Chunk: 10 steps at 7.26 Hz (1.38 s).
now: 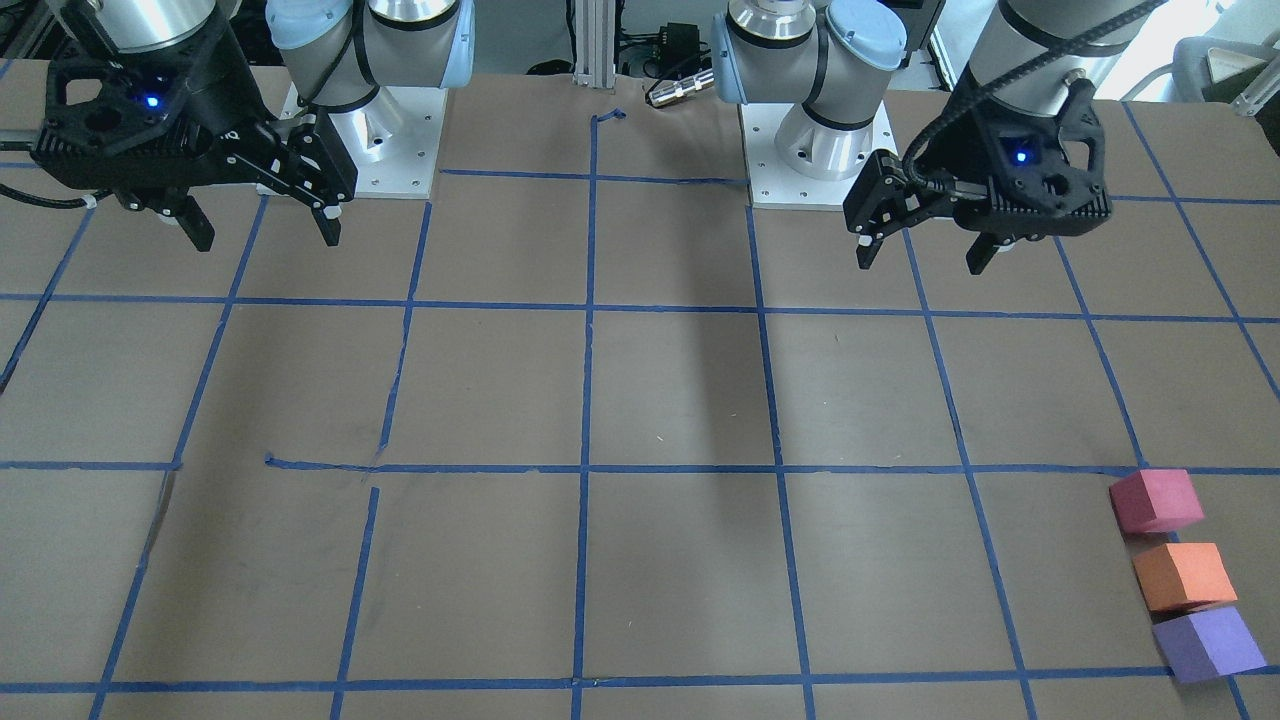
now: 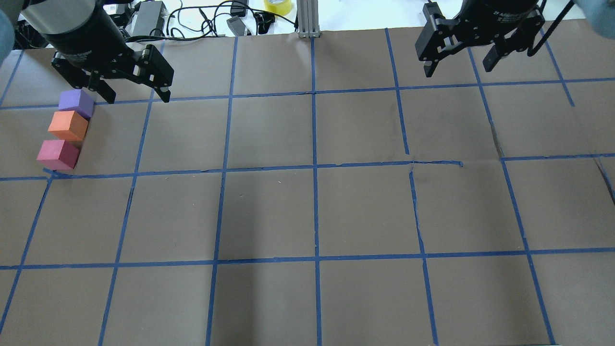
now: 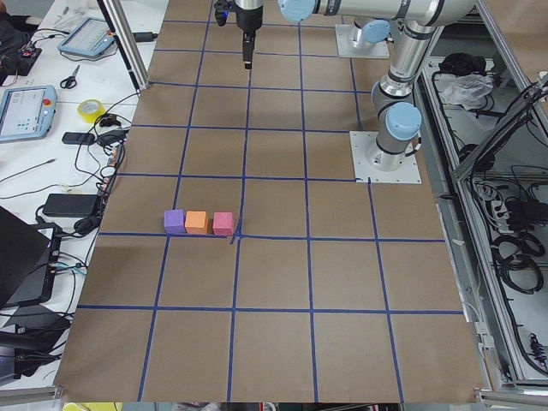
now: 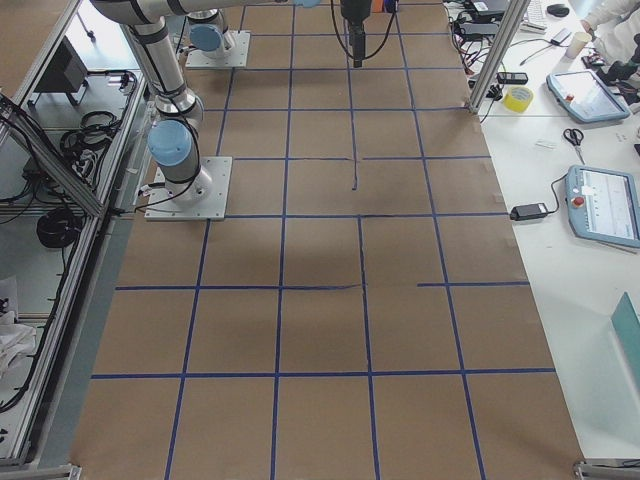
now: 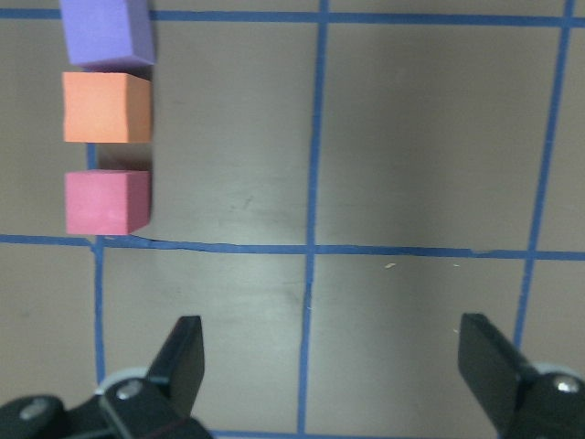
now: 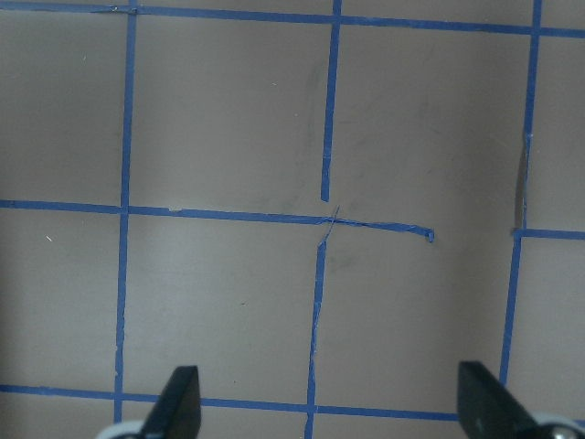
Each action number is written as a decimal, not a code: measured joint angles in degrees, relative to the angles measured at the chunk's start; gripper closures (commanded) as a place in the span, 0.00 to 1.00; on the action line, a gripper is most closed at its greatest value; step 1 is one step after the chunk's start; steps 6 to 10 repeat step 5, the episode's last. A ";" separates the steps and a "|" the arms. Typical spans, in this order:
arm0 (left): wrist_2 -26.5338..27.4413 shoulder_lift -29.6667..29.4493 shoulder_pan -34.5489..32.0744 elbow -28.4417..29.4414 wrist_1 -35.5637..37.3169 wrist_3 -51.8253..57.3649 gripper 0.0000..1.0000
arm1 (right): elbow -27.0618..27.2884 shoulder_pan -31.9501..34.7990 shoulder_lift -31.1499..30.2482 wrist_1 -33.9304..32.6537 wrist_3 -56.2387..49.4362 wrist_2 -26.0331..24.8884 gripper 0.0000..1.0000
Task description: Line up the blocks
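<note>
Three small foam blocks stand in a close row at the table's far left in the overhead view: purple (image 2: 76,102), orange (image 2: 68,125), reddish-pink (image 2: 58,154). They also show in the front view as pink (image 1: 1155,500), orange (image 1: 1185,577) and purple (image 1: 1207,645), and in the left wrist view as purple (image 5: 105,32), orange (image 5: 107,107) and pink (image 5: 107,201). My left gripper (image 2: 137,97) hangs open and empty, raised above the table, beside the row's pink end. My right gripper (image 2: 457,69) is open and empty, high over the far right.
Blue tape lines (image 2: 314,168) divide the brown paper table into squares. An aluminium post (image 2: 307,19), cables and a yellow tape roll (image 2: 277,6) lie beyond the far edge. The arm bases (image 1: 820,150) stand at the robot's side.
</note>
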 measured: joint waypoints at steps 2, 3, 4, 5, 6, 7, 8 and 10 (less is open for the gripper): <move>-0.20 1.58 -0.38 -1.67 0.77 -3.48 0.00 | 0.15 0.03 -0.04 0.04 -0.02 0.14 0.00; -0.31 1.66 -0.48 -1.64 0.93 -4.24 0.00 | 0.19 0.05 -0.07 0.03 0.00 0.15 0.00; -0.45 1.26 -0.66 -1.30 1.01 -4.55 0.00 | 0.21 0.06 -0.07 0.01 0.00 0.15 0.00; -0.50 0.82 -1.27 -0.69 1.04 -4.77 0.00 | 0.21 0.06 -0.06 0.01 0.00 0.14 0.00; -0.50 0.82 -1.27 -0.69 1.04 -4.77 0.00 | 0.21 0.06 -0.06 0.01 0.00 0.14 0.00; -0.50 0.82 -1.27 -0.69 1.04 -4.77 0.00 | 0.21 0.06 -0.06 0.01 0.00 0.14 0.00; -0.50 0.82 -1.27 -0.69 1.04 -4.77 0.00 | 0.21 0.06 -0.06 0.01 0.00 0.14 0.00; -0.50 0.82 -1.27 -0.69 1.04 -4.77 0.00 | 0.21 0.06 -0.06 0.01 0.00 0.14 0.00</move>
